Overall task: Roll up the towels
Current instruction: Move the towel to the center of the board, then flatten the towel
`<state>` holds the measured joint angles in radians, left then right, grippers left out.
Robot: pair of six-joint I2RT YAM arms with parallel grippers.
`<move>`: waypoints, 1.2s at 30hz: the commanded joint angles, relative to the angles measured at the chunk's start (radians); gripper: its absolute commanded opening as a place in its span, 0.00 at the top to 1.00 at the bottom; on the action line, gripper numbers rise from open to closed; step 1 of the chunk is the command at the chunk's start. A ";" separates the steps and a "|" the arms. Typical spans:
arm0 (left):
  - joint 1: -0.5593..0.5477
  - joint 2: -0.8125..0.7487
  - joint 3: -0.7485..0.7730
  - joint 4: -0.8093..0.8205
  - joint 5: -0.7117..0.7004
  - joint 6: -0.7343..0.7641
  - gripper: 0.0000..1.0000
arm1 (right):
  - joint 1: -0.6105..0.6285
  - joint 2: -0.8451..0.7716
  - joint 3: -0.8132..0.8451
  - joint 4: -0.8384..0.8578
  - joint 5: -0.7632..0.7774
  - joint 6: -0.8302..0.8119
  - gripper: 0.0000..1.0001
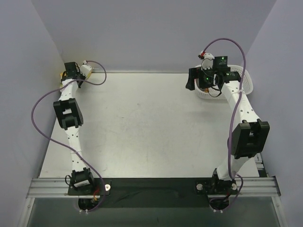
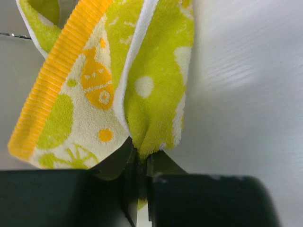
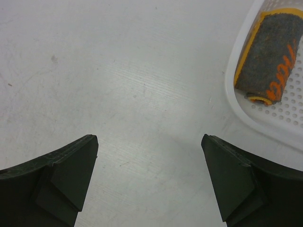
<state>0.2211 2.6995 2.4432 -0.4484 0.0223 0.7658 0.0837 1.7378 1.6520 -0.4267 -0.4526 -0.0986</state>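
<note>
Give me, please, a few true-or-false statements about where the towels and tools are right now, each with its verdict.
1. The left tool is shut on the yellow-green towel. True.
2. The orange towel lies rolled up in the white basket. True.
3. The right tool grips the orange towel. False: it is open and holds nothing.
4. The basket sits at the table's far left corner. False: it is at the far right, by the right arm.

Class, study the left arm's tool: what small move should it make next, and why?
Probably swing the left tool toward the middle of the table and lay the yellow-green towel flat. It is shut on that towel, bunched, at the far left corner; the grey-orange towel already lies rolled in the basket.
</note>
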 commanded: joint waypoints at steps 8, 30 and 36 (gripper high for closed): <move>-0.285 -0.708 -0.880 -0.147 0.304 0.052 1.00 | -0.035 -0.168 -0.130 -0.090 -0.164 0.086 0.03; -0.539 -1.204 -1.334 -0.289 0.475 -0.237 0.28 | 0.119 -0.146 -0.480 -0.262 -0.017 -0.127 0.39; -0.534 -1.043 -1.241 -0.218 0.481 -0.308 0.42 | 0.261 -0.029 -0.358 -0.227 0.091 -0.156 0.40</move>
<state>-0.3206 1.6238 1.1297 -0.7181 0.5022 0.4973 0.2806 1.6711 1.2095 -0.6544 -0.4438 -0.2146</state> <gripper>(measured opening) 0.584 0.605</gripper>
